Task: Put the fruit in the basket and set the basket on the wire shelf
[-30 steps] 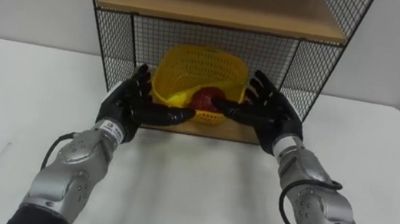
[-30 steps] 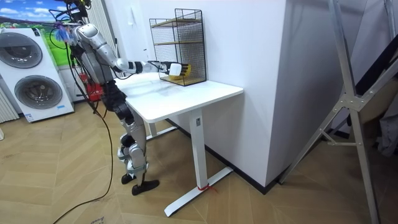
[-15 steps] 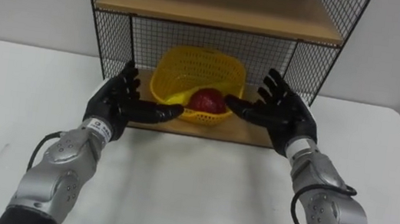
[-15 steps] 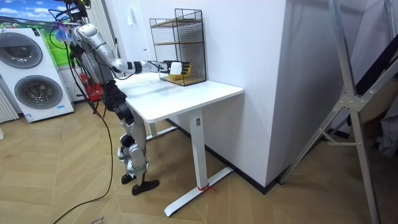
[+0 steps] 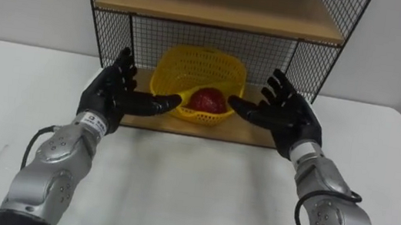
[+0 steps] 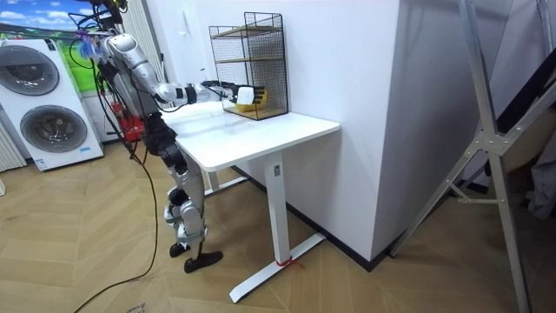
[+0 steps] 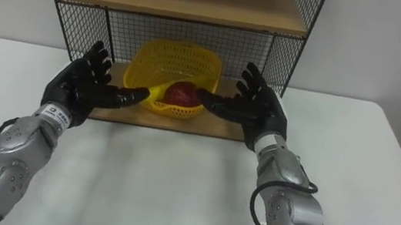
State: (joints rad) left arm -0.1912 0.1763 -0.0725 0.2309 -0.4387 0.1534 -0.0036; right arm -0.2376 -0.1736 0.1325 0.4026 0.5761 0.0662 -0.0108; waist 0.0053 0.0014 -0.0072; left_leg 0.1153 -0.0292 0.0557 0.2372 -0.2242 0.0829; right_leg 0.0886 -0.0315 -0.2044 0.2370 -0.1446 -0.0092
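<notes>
A yellow mesh basket (image 5: 199, 72) (image 7: 173, 64) stands on the bottom board of the black wire shelf (image 5: 110, 31) (image 7: 72, 27). A red fruit (image 5: 206, 100) (image 7: 182, 94) lies inside it, with something yellow beside the fruit. My left hand (image 5: 113, 95) (image 7: 78, 88) is open, palm inward, just left of the basket and clear of it. On the basket's other side my right hand (image 5: 285, 116) (image 7: 257, 108) is open too, facing in and not touching. In the room view I stand at the white table (image 6: 261, 135) with both arms stretched toward the shelf (image 6: 252, 65).
The shelf's upper wooden board (image 5: 222, 5) hangs over the basket. White tabletop (image 5: 190, 189) spreads out in front of the shelf. A washing machine (image 6: 48, 104) stands behind me in the room view.
Both hands have drawn back and apart from the basket. The basket still rests on the shelf's bottom board.
</notes>
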